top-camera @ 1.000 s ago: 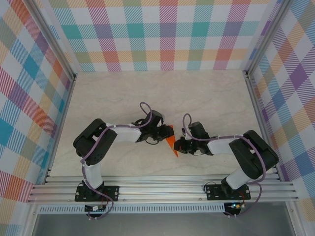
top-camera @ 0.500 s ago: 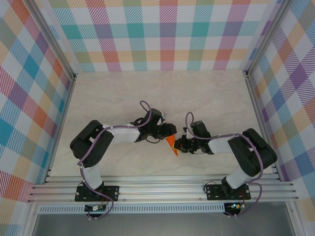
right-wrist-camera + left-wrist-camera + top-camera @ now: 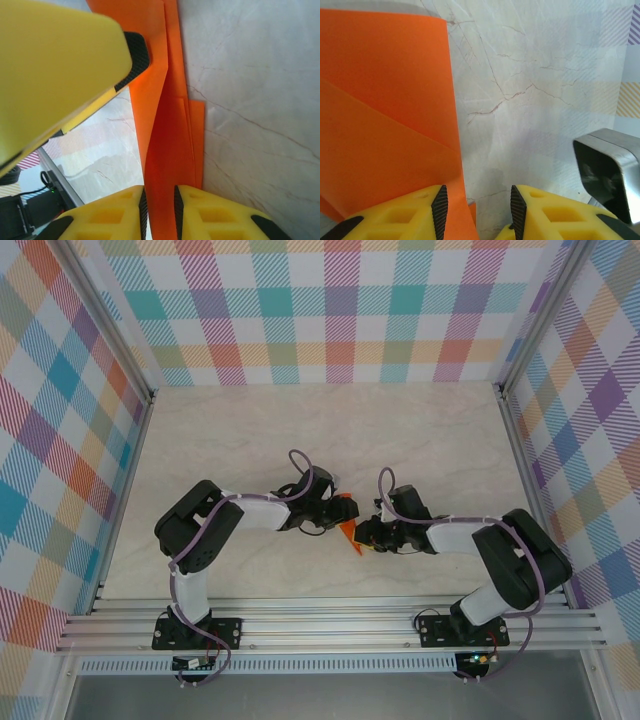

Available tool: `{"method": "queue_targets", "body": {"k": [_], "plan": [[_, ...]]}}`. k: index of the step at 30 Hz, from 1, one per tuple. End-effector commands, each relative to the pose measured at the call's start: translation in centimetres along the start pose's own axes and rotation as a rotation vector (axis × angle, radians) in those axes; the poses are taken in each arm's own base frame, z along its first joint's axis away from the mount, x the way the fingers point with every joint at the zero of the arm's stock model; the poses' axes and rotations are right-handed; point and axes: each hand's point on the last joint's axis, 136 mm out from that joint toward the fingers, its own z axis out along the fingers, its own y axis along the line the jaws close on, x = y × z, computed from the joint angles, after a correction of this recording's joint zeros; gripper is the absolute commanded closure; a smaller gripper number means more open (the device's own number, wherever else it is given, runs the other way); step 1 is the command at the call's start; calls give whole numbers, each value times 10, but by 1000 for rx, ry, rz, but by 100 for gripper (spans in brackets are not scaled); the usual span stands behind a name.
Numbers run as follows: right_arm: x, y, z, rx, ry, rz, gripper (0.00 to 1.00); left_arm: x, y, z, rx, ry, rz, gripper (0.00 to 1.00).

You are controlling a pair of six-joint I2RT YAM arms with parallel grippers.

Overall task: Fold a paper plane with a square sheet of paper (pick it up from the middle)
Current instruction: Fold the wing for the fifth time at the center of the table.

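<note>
The square sheet of paper is bright orange and folded into a narrow pointed shape, held up between the two grippers at the table's middle. My right gripper has its jaws a little apart, and the paper's folded layers stand in the narrow gap. My left gripper is open. The paper's flap lies along its left finger, and its edge reaches into the gap. From above, the left gripper and the right gripper almost touch. The left gripper's finger looms at the upper left of the right wrist view.
The pale marbled table stretches behind and beside both arms. Checked walls and metal posts close it in on three sides. A grey metal part of the other arm sits close on the right of the left wrist view.
The right gripper's jaws have parted slightly around the paper. The left gripper has shifted a little towards the right gripper. The paper stays between them.
</note>
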Motion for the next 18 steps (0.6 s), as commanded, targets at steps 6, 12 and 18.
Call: {"method": "queue_targets", "body": {"k": [6, 12, 18], "plan": [[-2, -6, -1, 65, 21, -45, 77, -9, -6, 4, 0, -24, 28, 60], [-1, -18, 1, 114, 20, -9, 87, -7, -4, 4, -12, -13, 36, 60], [1, -23, 6, 118, 38, 37, 94, -8, -6, 4, -6, -9, 42, 60]]}}
